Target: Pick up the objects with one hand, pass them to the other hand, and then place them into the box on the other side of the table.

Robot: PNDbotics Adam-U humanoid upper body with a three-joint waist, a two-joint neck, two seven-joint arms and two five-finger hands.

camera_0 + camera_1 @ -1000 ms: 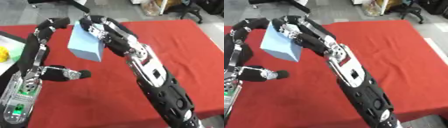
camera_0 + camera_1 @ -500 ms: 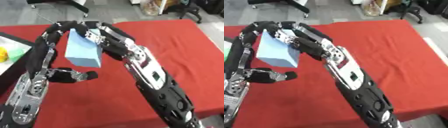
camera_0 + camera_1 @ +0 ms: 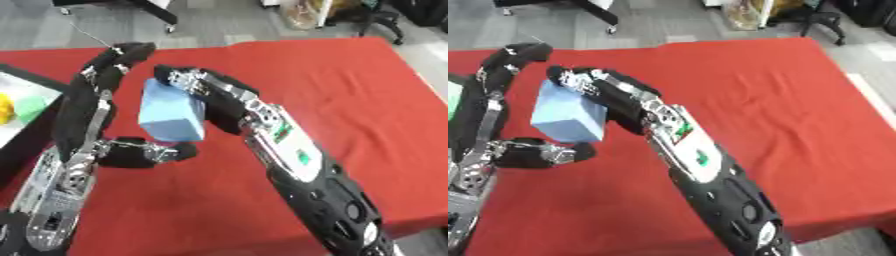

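Left eye view: at the left edge a box [image 3: 26, 82] with a dark rim and pale inside holds a yellow thing [image 3: 5, 107] and a green thing [image 3: 31, 107], both too small to make out. The left hand [image 3: 105, 100] stands between that box and the blue block [image 3: 172, 114], its long fingers arched over the block's top and its thumb [image 3: 144, 151] just under it. The right hand [image 3: 210, 97] has its fingers curled against the block's right face, gripping it. The block is pale blue, box-shaped with plain faces, held up above the desk [image 3: 350, 85], which wears a red cloth. Grey floor lies beyond its far edge, with a black stand's legs [image 3: 162, 15].

Right eye view: the right forearm [image 3: 689, 150] covers the middle of the desk. The block hangs between both hands at the left. The left fingers [image 3: 514, 60] curve round it without clearly closing; I cannot tell whether they touch.
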